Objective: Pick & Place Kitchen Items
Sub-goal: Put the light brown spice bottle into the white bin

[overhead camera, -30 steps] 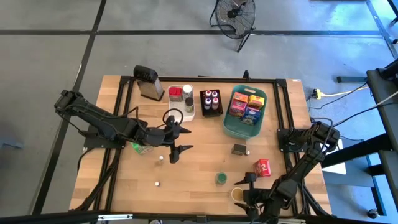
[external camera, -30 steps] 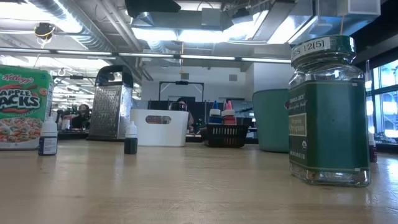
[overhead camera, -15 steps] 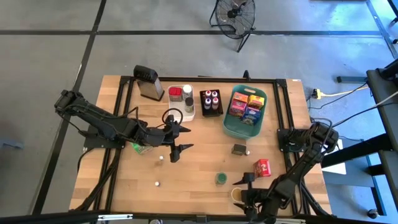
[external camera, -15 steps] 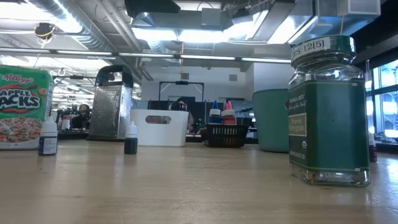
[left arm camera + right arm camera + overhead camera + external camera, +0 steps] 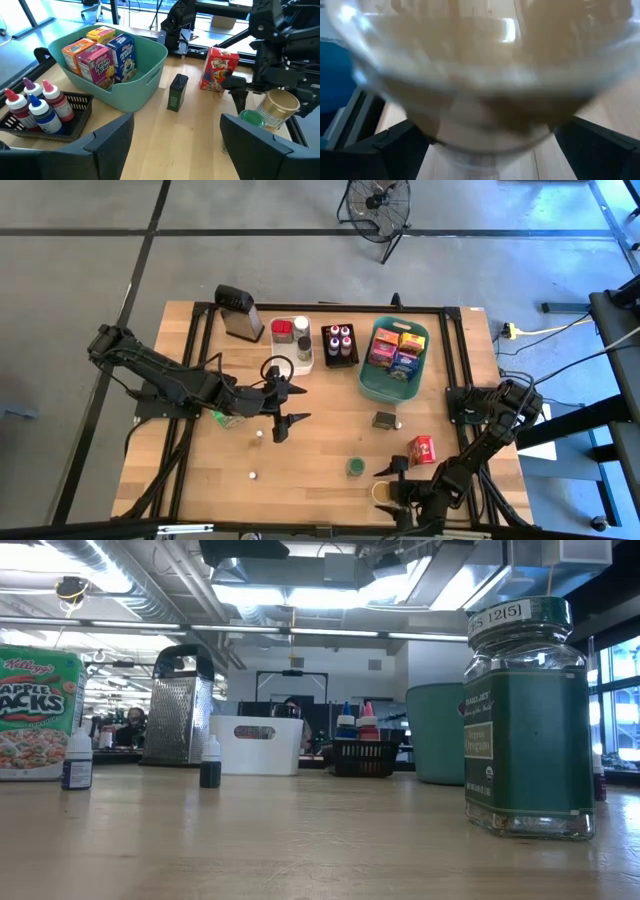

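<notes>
While the right gripper (image 5: pixel 386 484) stands spread around the tan jar (image 5: pixel 383 492) at the table's (image 5: pixel 320 450) near edge, the jar fills the right wrist view, sitting between the fingers (image 5: pixel 395 145) but not yet pinched. To grip it well, I judge the jaws should centre on the body, close evenly, then lift straight, clearing the green jar (image 5: pixel 354 467) and red box (image 5: pixel 423 449) nearby. The left gripper (image 5: pixel 284 408) waits spread mid-table, holding nothing.
</notes>
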Robot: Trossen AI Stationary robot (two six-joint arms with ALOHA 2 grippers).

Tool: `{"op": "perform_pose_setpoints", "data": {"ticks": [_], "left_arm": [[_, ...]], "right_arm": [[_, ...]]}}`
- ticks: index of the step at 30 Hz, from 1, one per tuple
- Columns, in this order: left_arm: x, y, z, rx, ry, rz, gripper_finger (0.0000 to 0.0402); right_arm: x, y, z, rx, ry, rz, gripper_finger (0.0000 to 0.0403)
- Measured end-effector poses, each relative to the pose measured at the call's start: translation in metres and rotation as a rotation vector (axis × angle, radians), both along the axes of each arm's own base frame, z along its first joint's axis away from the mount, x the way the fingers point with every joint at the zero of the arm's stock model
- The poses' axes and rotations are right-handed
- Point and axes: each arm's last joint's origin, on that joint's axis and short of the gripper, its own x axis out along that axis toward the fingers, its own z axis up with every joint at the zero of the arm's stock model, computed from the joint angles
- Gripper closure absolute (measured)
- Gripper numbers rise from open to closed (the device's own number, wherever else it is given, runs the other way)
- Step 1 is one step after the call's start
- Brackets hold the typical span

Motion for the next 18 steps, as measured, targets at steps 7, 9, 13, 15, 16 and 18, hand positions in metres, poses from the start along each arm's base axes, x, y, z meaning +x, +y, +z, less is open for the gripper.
{"op": "perform_pose_setpoints", "data": {"ticks": [7, 9, 13, 15, 16, 18], "left_arm": [[0.0000, 0.0001, 0.0000, 0.000, 0.000, 0.001, 0.0109], [0.0001, 0.0002, 0.0000, 0.000, 0.000, 0.001, 0.0109], [0.0001, 0.0002, 0.0000, 0.000, 0.000, 0.002, 0.0109], [0.0001, 0.0002, 0.0000, 0.000, 0.000, 0.002, 0.0109], [0.0001, 0.0002, 0.0000, 0.000, 0.000, 0.002, 0.0109], [0.0001, 0.0002, 0.0000, 0.001, 0.000, 0.002, 0.0109]], "right_arm": [[-0.0027, -0.0036, -0.0050, 0.021, 0.009, 0.014, 0.0003], [-0.0027, -0.0035, -0.0049, 0.018, 0.010, 0.019, 0.0004], [-0.0022, -0.0036, -0.0049, 0.003, 0.010, 0.033, 0.0011], [-0.0015, -0.0041, -0.0049, -0.001, 0.011, 0.033, 0.0018], [-0.0012, -0.0043, -0.0049, -0.003, 0.010, 0.035, 0.0023], [-0.0005, -0.0044, -0.0048, -0.008, 0.013, 0.044, 0.0036]]}}
